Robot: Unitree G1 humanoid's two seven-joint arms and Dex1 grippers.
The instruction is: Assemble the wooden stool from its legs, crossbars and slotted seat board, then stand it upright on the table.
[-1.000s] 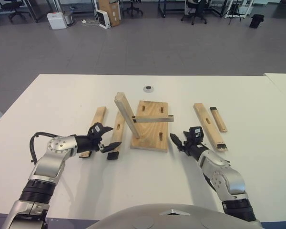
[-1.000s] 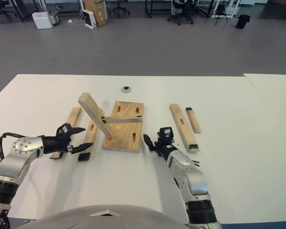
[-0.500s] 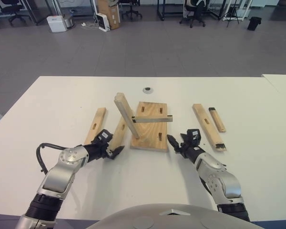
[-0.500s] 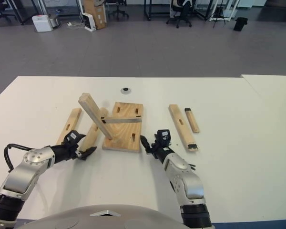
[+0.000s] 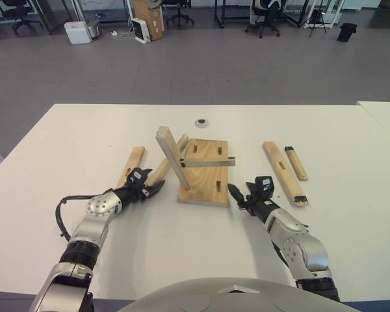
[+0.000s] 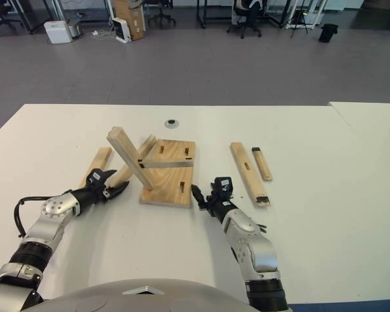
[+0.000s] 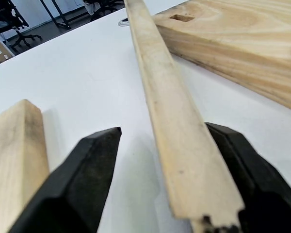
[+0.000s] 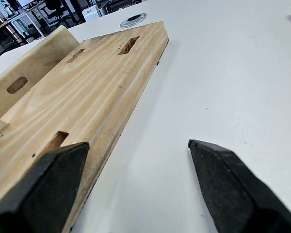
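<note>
One leg (image 5: 161, 173), long axis toward seat board (image 5: 208, 174), within parted left gripper (image 5: 155, 188).

White table (image 5: 84, 136) before me. Seat board (image 5: 201, 182) lies flat at centre. One leg (image 5: 133, 164) to my left. Second leg (image 5: 283, 170) and short bar (image 5: 297, 164) to my right, near each other. Small disc (image 5: 201, 122) beyond the board.
</note>
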